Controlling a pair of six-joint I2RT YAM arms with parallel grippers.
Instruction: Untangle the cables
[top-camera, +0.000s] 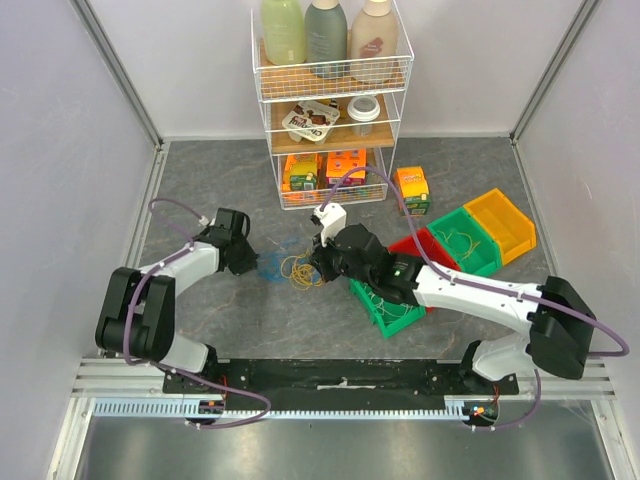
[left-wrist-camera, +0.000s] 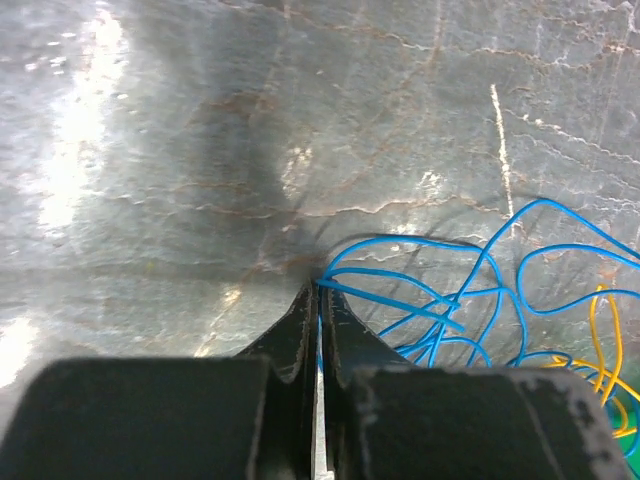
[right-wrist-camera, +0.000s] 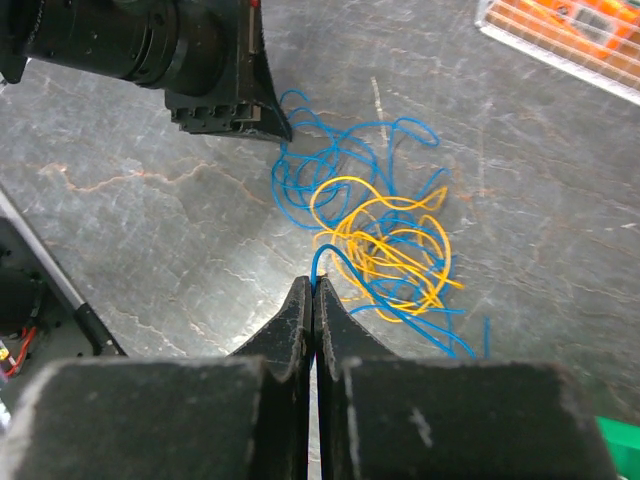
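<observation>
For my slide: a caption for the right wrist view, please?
Right hand and left hand pinch blue wire tangled with yellow wire.

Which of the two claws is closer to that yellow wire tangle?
The left. The right gripper pinches the blue cable high above the edge of the yellow cable; the left gripper grips blue cable closer by, low over the table, with blue loops between.

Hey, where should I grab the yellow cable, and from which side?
Take the yellow cable on its big outer loop, the arc standing clear of the dense knot, where little of the blue cable crosses it. Come straight down, jaws across the wire: it lies flat on the table.
</observation>
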